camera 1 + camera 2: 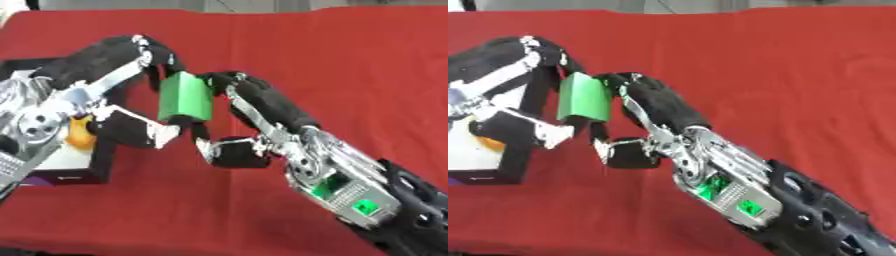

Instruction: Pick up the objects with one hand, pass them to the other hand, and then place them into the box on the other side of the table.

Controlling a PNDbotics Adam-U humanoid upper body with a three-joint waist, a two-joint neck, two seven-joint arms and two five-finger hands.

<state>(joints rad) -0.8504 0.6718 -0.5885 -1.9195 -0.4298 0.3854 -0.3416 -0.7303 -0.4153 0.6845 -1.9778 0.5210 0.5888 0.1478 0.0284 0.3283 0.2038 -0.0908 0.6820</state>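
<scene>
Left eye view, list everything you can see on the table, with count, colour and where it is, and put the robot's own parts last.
Green rectangular block: one, green, held up over the cloth between both hands, left of centre.
Black-walled box with white floor: one, black and white, at the table's left edge.
Orange rounded object: one, orange, inside the box, partly hidden by the left arm.
Red tablecloth: one, red, covering the table.
Left hand: one, black and silver, fingers curled round the block from the left.
Right hand: one, black and silver, fingers curled round the block from the right.
</scene>
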